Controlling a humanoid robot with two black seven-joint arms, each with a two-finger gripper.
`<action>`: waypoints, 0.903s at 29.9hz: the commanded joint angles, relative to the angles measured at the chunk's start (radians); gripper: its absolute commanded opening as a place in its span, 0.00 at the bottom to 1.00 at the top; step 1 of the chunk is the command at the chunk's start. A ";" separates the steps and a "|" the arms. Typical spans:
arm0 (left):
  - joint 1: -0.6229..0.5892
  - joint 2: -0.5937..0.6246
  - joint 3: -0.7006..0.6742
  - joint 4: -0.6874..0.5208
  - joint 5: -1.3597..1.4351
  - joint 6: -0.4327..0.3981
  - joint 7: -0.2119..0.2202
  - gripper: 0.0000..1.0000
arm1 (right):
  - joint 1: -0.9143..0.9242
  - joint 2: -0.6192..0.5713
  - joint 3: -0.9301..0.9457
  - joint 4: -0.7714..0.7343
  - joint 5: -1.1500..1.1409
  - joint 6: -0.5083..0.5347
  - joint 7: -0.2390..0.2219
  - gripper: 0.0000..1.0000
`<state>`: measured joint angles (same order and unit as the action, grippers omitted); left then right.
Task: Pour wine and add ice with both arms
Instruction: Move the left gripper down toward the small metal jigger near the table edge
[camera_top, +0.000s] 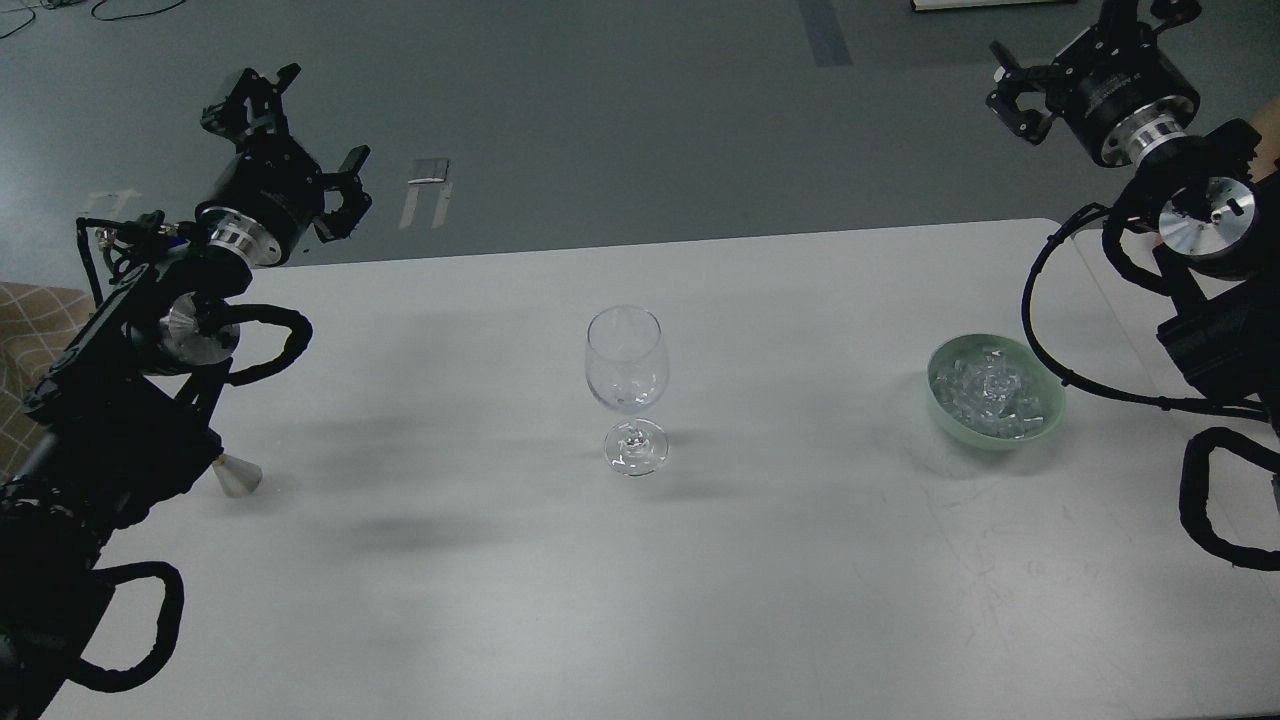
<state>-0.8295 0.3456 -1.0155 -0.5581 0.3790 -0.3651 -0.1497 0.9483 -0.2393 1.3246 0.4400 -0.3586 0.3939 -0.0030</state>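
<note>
well below and to the right of the left gripper (300, 135), a wine glass (626, 372) stands upright near the middle of the white table (500, 600). it appears empty or nearly so; no stream of wine is visible. the left gripper's jaws stand apart and hold nothing. the right gripper (1020, 90) sits high beyond the table's far right corner; its jaws look apart and empty, though the view is small. below and slightly left of it, well apart, a pale green bowl (938, 400) holds the ice (992, 393).

a small pale cone-shaped object (237, 477) rests on the table beside the left arm's lower links; what it is cannot be told. no bottle is in view.

risks, as judged: the glass is tall on a narrow foot, so a sideways brush from either arm would tip it. the looping cables on either arm could snag the bowl or the cone. ice chunks are slick and clear, so a pinch may slip and scatter them.
</note>
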 joint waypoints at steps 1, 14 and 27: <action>0.001 0.006 -0.002 0.001 0.000 -0.002 -0.002 0.98 | 0.000 0.000 -0.001 0.003 0.001 0.000 0.001 1.00; -0.031 0.052 -0.003 0.000 -0.003 -0.052 -0.028 0.98 | 0.001 0.000 -0.002 0.028 0.000 0.000 0.000 1.00; -0.028 0.059 0.014 -0.008 -0.060 -0.083 -0.044 0.98 | 0.000 -0.002 -0.001 0.045 0.000 0.000 0.000 1.00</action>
<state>-0.8599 0.3920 -1.0032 -0.5653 0.3220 -0.4438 -0.1871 0.9475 -0.2399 1.3224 0.4748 -0.3586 0.3942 -0.0030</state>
